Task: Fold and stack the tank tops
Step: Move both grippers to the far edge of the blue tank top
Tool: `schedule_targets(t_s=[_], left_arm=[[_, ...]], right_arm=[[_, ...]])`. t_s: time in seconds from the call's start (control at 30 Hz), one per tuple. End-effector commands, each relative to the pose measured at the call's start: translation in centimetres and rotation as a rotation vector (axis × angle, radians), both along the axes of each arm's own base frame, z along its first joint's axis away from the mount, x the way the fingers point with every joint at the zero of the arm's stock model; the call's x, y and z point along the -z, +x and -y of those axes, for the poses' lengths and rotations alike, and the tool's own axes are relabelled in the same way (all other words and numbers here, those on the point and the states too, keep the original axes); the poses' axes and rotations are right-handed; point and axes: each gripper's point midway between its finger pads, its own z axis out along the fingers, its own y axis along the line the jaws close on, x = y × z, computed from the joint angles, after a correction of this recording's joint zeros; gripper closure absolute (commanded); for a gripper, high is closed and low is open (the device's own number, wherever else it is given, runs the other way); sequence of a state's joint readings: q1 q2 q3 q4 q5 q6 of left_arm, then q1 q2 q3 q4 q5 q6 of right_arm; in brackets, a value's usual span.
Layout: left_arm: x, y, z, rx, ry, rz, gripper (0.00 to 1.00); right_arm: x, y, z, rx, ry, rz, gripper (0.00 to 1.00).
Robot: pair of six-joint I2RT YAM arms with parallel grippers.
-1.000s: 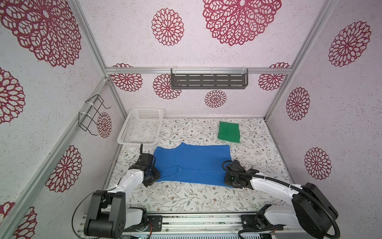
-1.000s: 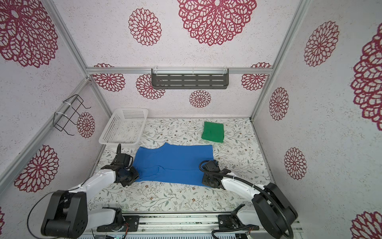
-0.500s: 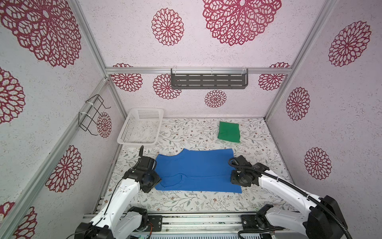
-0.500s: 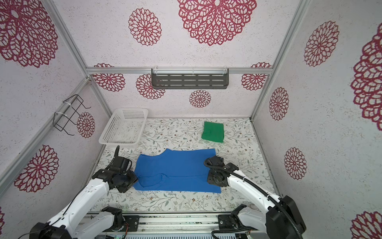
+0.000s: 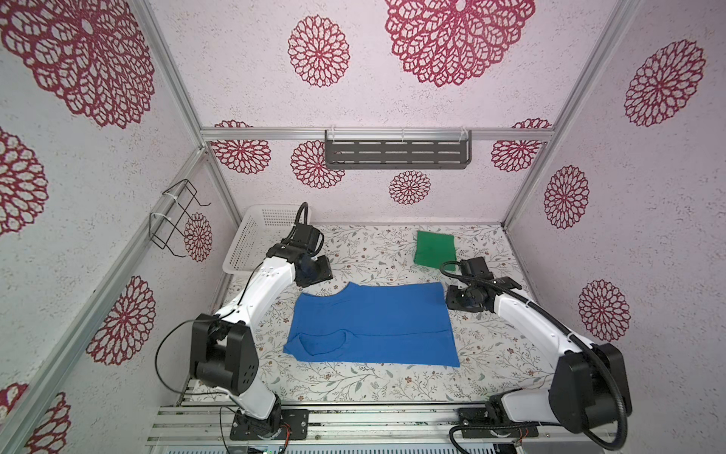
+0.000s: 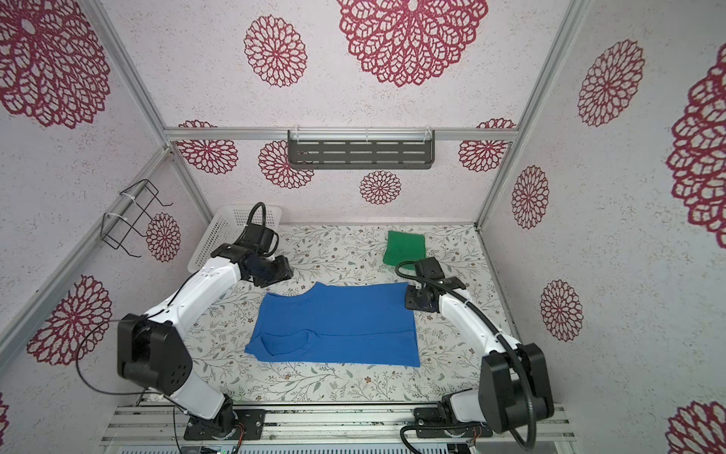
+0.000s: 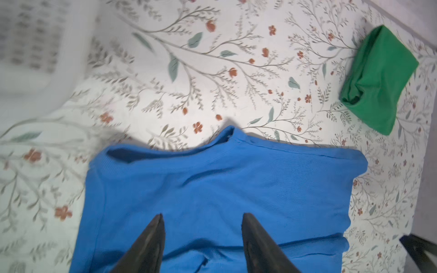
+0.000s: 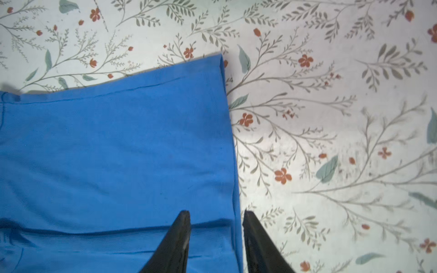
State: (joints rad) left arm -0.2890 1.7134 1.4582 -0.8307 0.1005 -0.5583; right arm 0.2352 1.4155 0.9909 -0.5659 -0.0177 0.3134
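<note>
We find the blue tank top [image 5: 373, 326] [image 6: 338, 326] spread flat in the middle of the floral table [image 5: 373, 255], its scooped neck and straps toward the left and its straight hem toward the right. A crease runs across it close to its near edge, and a strap loop lies on top at the near left corner. The green tank top [image 5: 434, 249] [image 6: 404, 247] sits as a small folded packet at the rear right of the table, well apart from the blue one and lying on the table itself, not in any container. The white perforated basket [image 5: 251, 239] [image 6: 220, 232] stands at the rear left corner. The left arm crosses in front of part of it, and in the part we can see only its own holed floor and walls show. A grey slotted shelf [image 5: 396, 153] hangs on the back wall and a black wire rack [image 5: 176, 220] on the left wall. We see nothing resting in either. The left gripper [image 7: 202, 216] [image 5: 318, 271] hovers beyond the blue top's far left corner, beside the basket, its fingers [image 7: 151, 241] spread with nothing between them. The right gripper [image 8: 216, 214] [image 5: 457, 304] hangs just beside the top's far right corner, also released. In its wrist view one finger [image 8: 177, 241] shows over the blue fabric and the other over bare table, with the hem edge lying flat below the gap.
</note>
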Motion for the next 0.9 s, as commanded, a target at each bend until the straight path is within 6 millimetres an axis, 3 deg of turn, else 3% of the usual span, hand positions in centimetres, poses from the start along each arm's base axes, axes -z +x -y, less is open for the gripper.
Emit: schedule_targets(t_s=[0.0, 0.13, 0.17, 0.3, 0.4, 0.6, 0.87], left_arm=[[1.4, 2.4, 2.6, 0.151, -0.014, 0.014, 0.44], [3.1, 4.7, 4.6, 0.191, -0.052, 0.007, 0.47], [4.9, 5.0, 5.1, 0.201, -0.050, -0.026, 0.48], [7.4, 5.2, 7.1, 0.245, -0.080, -0.066, 0.50], [8.9, 5.3, 8.1, 0.271, -0.071, -0.075, 0.46], [11.1, 5.5, 8.3, 0.280, -0.069, -0.122, 0.42], [13.2, 5.1, 8.1, 0.281, -0.049, -0.171, 0.53]], right_arm=[[-1.0, 3.5, -0.4, -0.103, 0.050, 0.076, 0.60], [-0.5, 5.0, -0.7, -0.113, 0.067, 0.041, 0.60], [-0.3, 5.1, -0.8, -0.111, 0.069, 0.029, 0.60], [0.5, 4.8, -0.4, -0.112, 0.046, 0.000, 0.60], [1.0, 4.7, -0.1, -0.109, 0.038, -0.018, 0.60], [1.7, 5.3, 0.0, -0.104, 0.044, -0.032, 0.60], [2.5, 7.9, 0.4, -0.106, 0.075, -0.011, 0.61]])
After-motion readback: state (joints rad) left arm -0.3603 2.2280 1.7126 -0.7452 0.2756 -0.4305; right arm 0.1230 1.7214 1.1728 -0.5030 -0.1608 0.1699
